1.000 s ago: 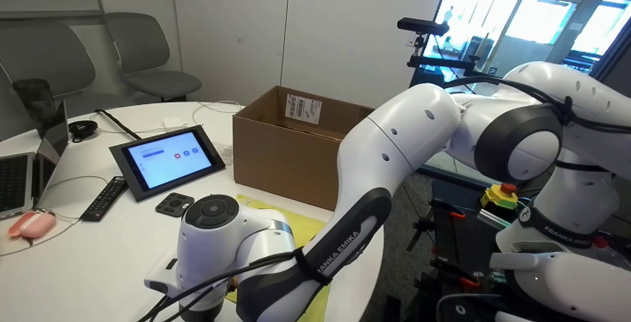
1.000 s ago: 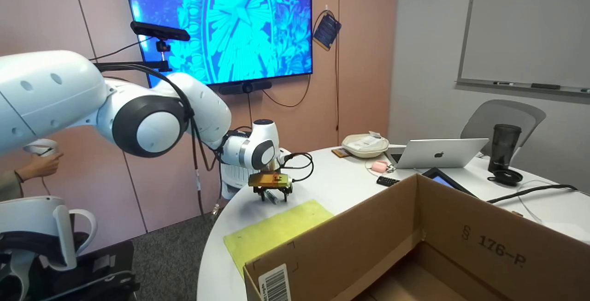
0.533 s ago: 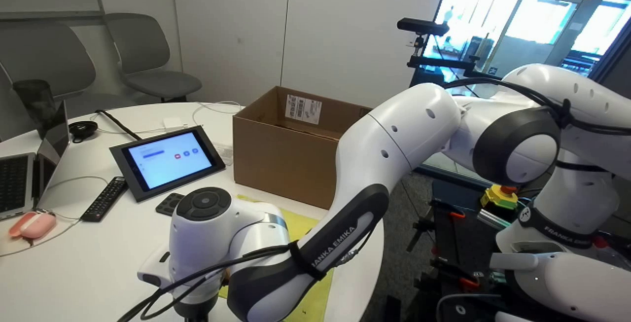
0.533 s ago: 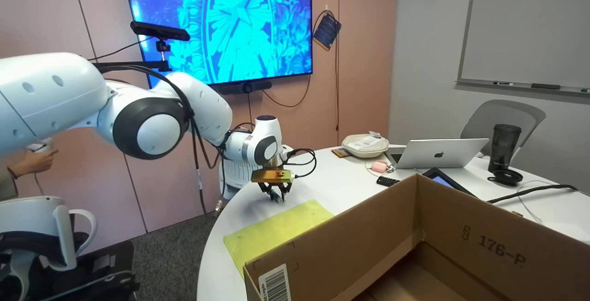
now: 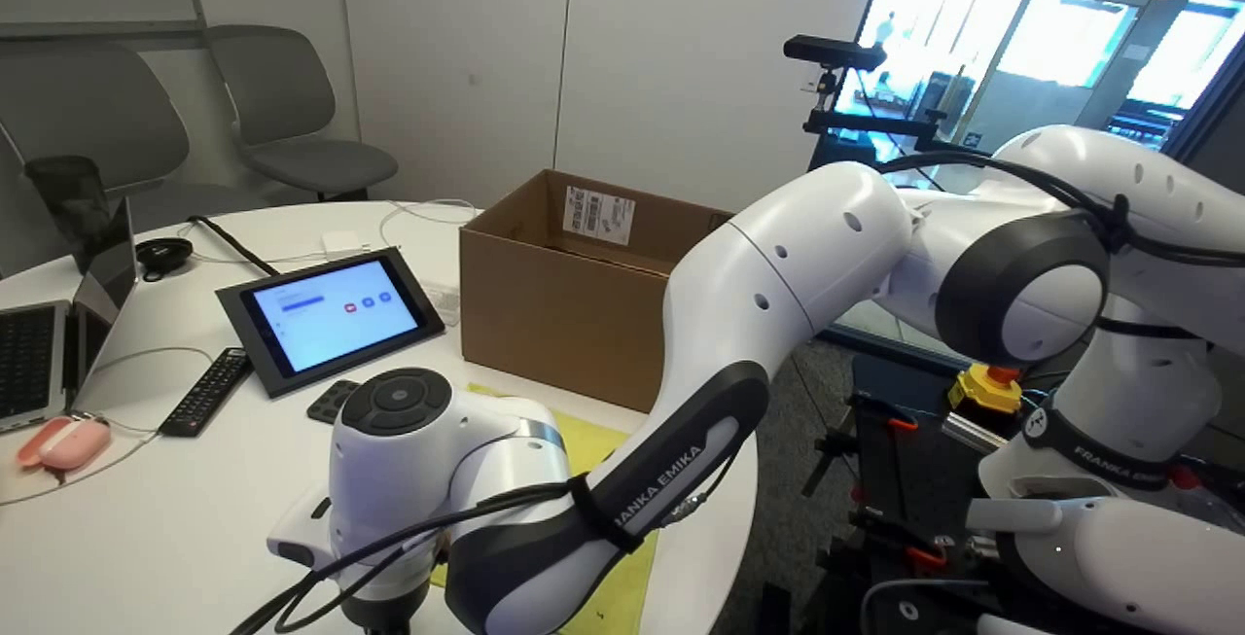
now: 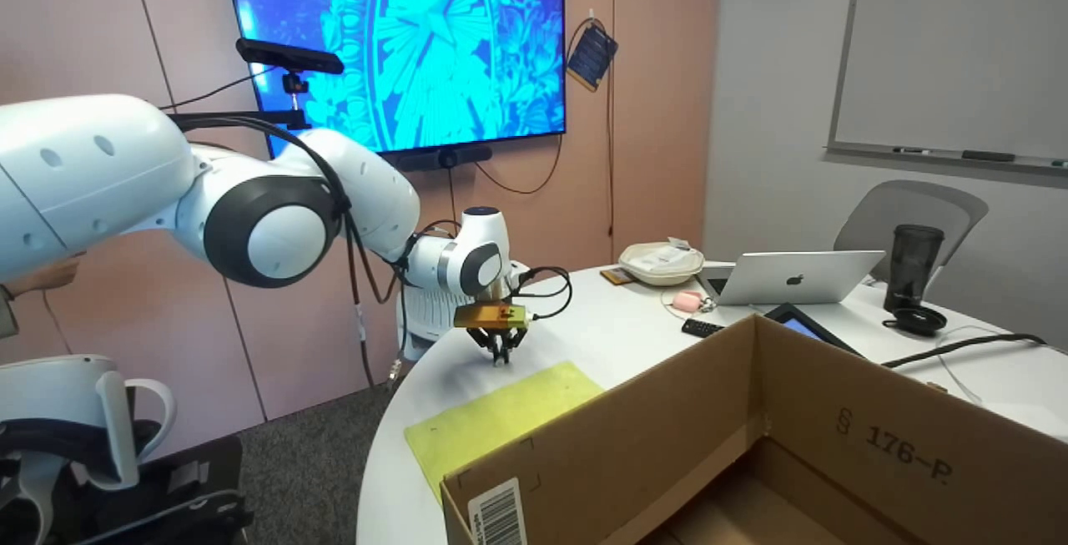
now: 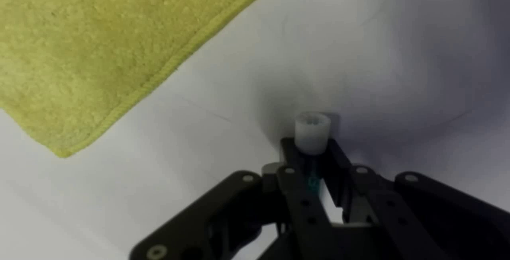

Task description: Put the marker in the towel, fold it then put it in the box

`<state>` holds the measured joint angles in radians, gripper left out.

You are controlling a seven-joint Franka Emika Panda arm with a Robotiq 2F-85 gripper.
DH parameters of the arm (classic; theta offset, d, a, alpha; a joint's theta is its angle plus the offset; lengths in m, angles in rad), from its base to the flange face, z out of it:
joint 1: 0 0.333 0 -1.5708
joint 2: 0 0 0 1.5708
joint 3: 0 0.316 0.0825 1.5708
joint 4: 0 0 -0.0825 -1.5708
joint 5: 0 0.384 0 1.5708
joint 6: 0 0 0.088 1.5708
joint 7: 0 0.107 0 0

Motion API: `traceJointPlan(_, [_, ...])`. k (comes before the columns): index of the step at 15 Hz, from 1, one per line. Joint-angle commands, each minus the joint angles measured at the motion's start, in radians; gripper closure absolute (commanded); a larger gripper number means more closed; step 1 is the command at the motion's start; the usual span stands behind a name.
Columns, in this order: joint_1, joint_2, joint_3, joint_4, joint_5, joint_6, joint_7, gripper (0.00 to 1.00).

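Observation:
In the wrist view, the marker (image 7: 312, 134) shows a white end and a strip of green print. My gripper (image 7: 310, 145) has its two black fingers pressed against the marker's sides, with the white end poking out past the tips. From an exterior view the gripper (image 6: 501, 355) is low over the white table, and the fingers hide most of the marker. The yellow towel (image 6: 509, 411) lies flat beside it, a corner apart from the fingers; the arm covers part of the towel (image 5: 588, 440) in an exterior view. Past the towel stands the open-topped cardboard box (image 5: 559, 314).
A tablet (image 5: 331, 314), a long black remote (image 5: 206, 392) and a small dark remote (image 5: 333, 402) share the table with a laptop (image 6: 793, 278), a pink case (image 6: 687, 302) and a pale bowl (image 6: 661, 263). The round table edge (image 6: 375, 436) passes close to the towel.
My gripper's jaws have come together from wide apart onto the marker. The hand has shifted slightly, leftward in one exterior view. Towel and box stay where they were.

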<state>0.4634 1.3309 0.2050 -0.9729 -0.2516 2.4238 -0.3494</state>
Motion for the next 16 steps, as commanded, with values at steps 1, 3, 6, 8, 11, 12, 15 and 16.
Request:
traceJointPlan(1, [-0.004,-0.029,-0.005,-0.022,-0.008,-0.008,-0.010,0.93])
traceJointPlan(3, [-0.019,-0.068,0.004,-0.070,-0.008,0.008,-0.020,0.94])
traceJointPlan(6, [-0.050,-0.161,0.020,-0.181,-0.006,0.054,-0.038,0.94])
traceJointPlan(8, [-0.070,-0.244,0.026,-0.282,-0.010,0.083,-0.053,0.94])
traceJointPlan(11, [-0.106,-0.354,0.045,-0.401,-0.009,0.068,-0.098,0.94])
traceJointPlan(12, [-0.118,-0.389,0.048,-0.444,-0.011,0.069,-0.110,0.94])
traceJointPlan(15, [-0.155,-0.488,0.055,-0.578,-0.011,0.079,-0.131,0.94])
traceJointPlan(16, [-0.173,-0.518,0.061,-0.625,-0.010,0.090,-0.147,0.94])
